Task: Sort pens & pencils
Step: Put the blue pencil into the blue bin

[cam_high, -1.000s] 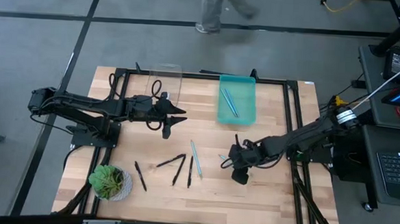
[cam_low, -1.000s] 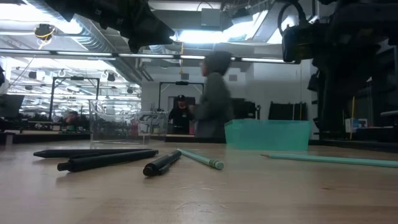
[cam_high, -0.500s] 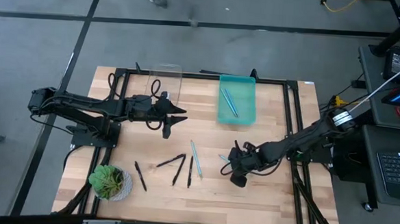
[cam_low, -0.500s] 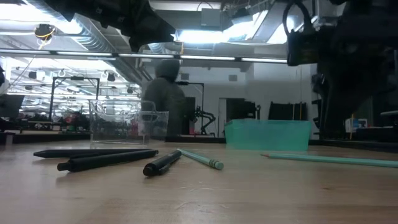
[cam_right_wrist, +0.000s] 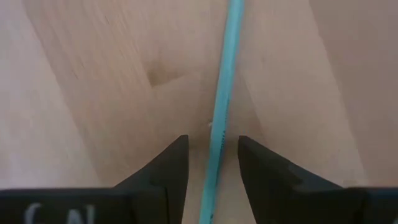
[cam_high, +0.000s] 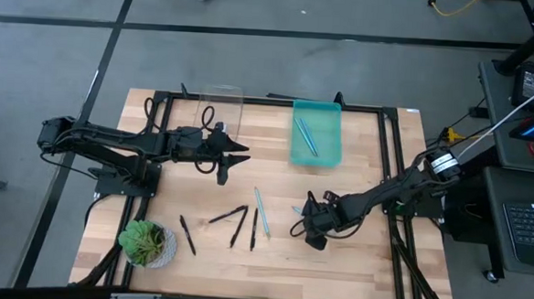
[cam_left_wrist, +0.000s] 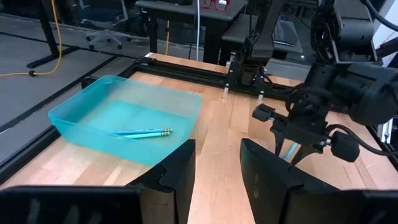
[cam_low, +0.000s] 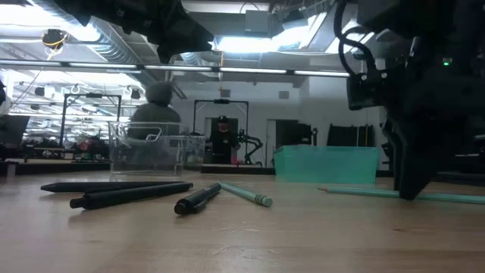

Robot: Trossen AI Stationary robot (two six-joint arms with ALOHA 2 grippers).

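Note:
My right gripper (cam_high: 300,226) (cam_right_wrist: 213,165) is open and low at the table's right middle. Its fingers stand on either side of a light blue stick (cam_right_wrist: 222,112) (cam_low: 424,196) lying flat on the wood, with a gap on each side. Another light blue stick (cam_high: 261,211) and four black sticks (cam_high: 237,225) lie flat at the table's middle. Two light blue sticks (cam_left_wrist: 142,132) rest in the teal bin (cam_high: 315,155). My left gripper (cam_high: 234,160) (cam_left_wrist: 217,168) waits open above the table's left middle.
A clear container (cam_high: 221,110) stands at the far edge, left of the teal bin. A potted plant (cam_high: 148,244) sits at the near left corner. Bare wood lies along the near edge. A person (cam_low: 158,106) stands in the room beyond the table.
My right gripper has come down to the table and shifted slightly toward the left edge, ending astride the light blue stick. A person has walked across the room behind the table. The sticks have stayed where they were.

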